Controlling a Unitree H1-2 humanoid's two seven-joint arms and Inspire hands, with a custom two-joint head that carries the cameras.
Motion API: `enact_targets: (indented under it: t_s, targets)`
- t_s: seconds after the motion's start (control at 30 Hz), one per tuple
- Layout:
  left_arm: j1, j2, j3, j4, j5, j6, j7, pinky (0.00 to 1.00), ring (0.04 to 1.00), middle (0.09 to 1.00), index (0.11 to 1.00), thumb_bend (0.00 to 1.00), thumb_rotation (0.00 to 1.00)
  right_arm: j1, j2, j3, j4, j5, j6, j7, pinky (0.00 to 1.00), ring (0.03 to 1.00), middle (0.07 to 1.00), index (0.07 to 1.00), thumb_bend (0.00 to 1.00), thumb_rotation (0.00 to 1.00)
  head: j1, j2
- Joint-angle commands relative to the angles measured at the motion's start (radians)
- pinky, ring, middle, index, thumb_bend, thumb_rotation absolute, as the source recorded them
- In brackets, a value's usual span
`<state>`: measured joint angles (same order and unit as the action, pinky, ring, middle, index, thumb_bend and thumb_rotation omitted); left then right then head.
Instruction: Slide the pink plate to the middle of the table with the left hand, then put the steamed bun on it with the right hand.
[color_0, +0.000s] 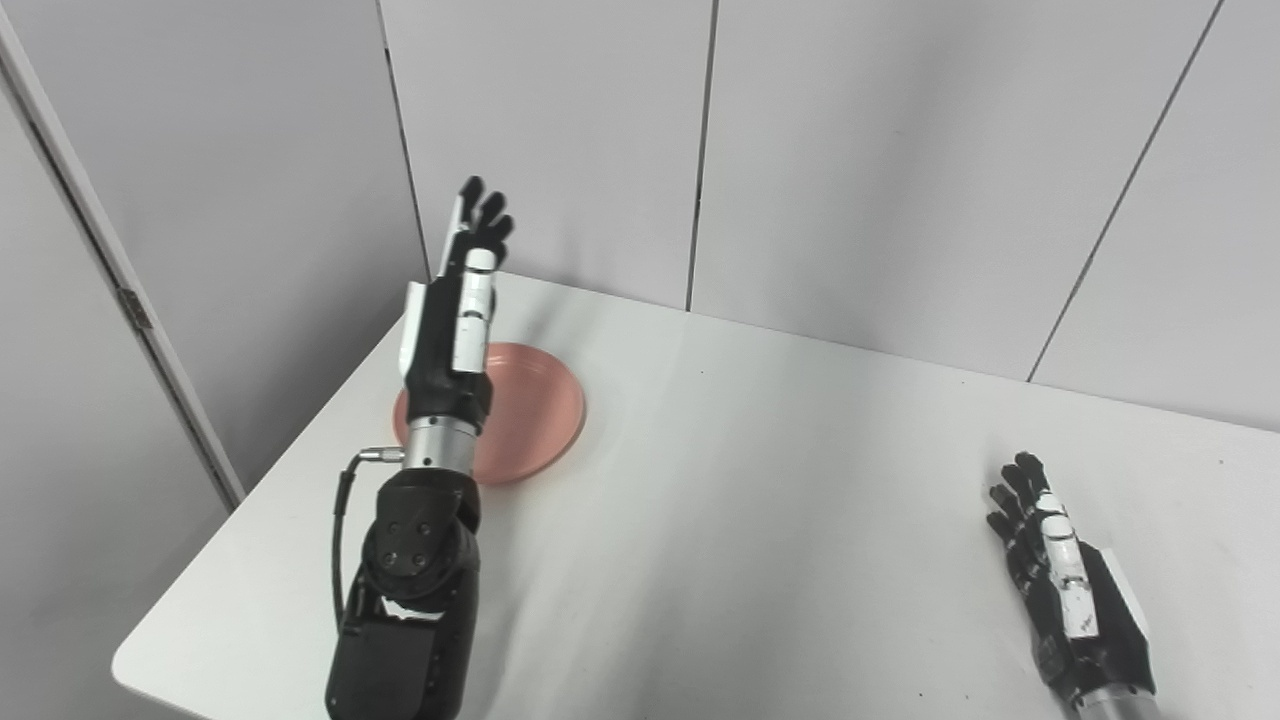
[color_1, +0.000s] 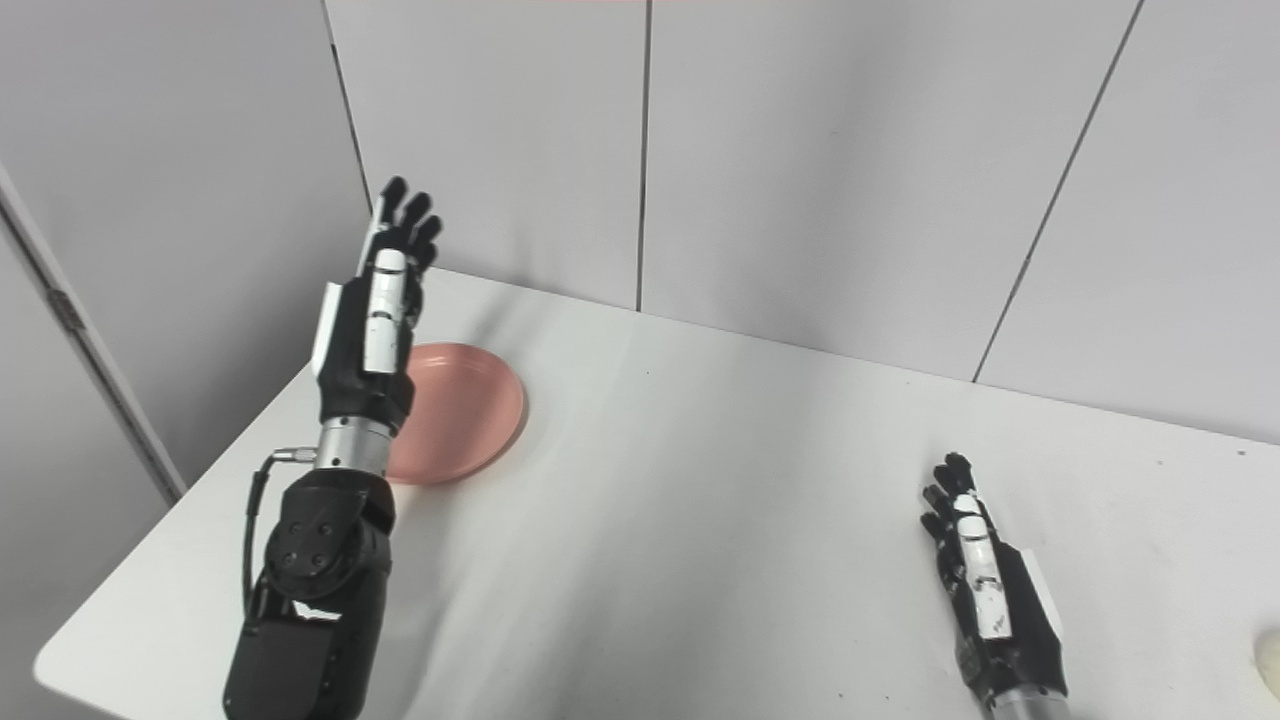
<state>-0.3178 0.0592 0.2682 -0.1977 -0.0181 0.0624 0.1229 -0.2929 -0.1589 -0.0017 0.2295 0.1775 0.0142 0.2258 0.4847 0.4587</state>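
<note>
Here your left hand (color_0: 458, 300) stood raised above the table (color_0: 760, 500), its arm crossing in front of the pink plate (color_0: 530, 415). Its fingers were stretched out straight, close side by side, holding nothing, and pointing up toward the wall panels (color_0: 850, 150). The plate lay flat near the table's far left corner, close to the left edge, with its near left part hidden behind your wrist. Your right hand (color_1: 985, 590) sat low over the table near the right front, well apart from the plate, fingers extended and slightly apart, empty. At the far right edge of the right eye view, a pale rounded shape (color_1: 1269, 660), likely the steamed bun, was only partly in view, just beside the right hand's side of the table.
</note>
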Motion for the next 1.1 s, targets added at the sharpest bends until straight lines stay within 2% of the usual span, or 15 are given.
enact_targets:
  t_s: [0.0, 0.2, 0.4, 0.7, 1.07]
  targets:
    - [-0.046, 0.017, 0.024, -0.013, -0.033, -0.009, 0.023, 1.00, 0.968, 0.976, 0.987, 0.47, 1.00, 0.017, -0.013, -0.008, 0.043, -0.010, 0.043, -0.007, 1.00, 1.000, 1.000, 1.000, 0.04, 1.00, 0.003, 0.001]
    - [-0.058, 0.036, 0.101, 0.030, -0.114, -0.030, 0.045, 1.00, 0.981, 0.987, 0.999, 0.47, 1.00, 0.018, -0.018, -0.011, 0.037, -0.006, 0.049, -0.004, 1.00, 1.000, 1.000, 1.000, 0.04, 1.00, 0.018, 0.005]
    - [-0.059, 0.079, 0.160, 0.100, -0.165, -0.090, 0.048, 1.00, 0.997, 0.996, 1.000, 0.47, 1.00, 0.019, -0.020, -0.012, 0.033, 0.000, 0.047, -0.003, 1.00, 1.000, 1.000, 1.000, 0.03, 1.00, 0.027, 0.006]
    - [-0.052, 0.131, 0.211, 0.194, -0.199, -0.146, 0.052, 1.00, 0.997, 1.000, 0.999, 0.49, 1.00, 0.028, -0.025, -0.009, -0.016, -0.003, 0.099, -0.010, 1.00, 1.000, 1.000, 1.000, 0.03, 1.00, 0.036, 0.018]
    - [-0.061, 0.154, 0.248, 0.283, -0.257, -0.131, 0.063, 1.00, 0.999, 0.997, 1.000, 0.47, 1.00, 0.034, -0.026, -0.011, -0.057, -0.005, 0.143, -0.024, 1.00, 1.000, 1.000, 1.000, 0.02, 1.00, 0.044, 0.029]
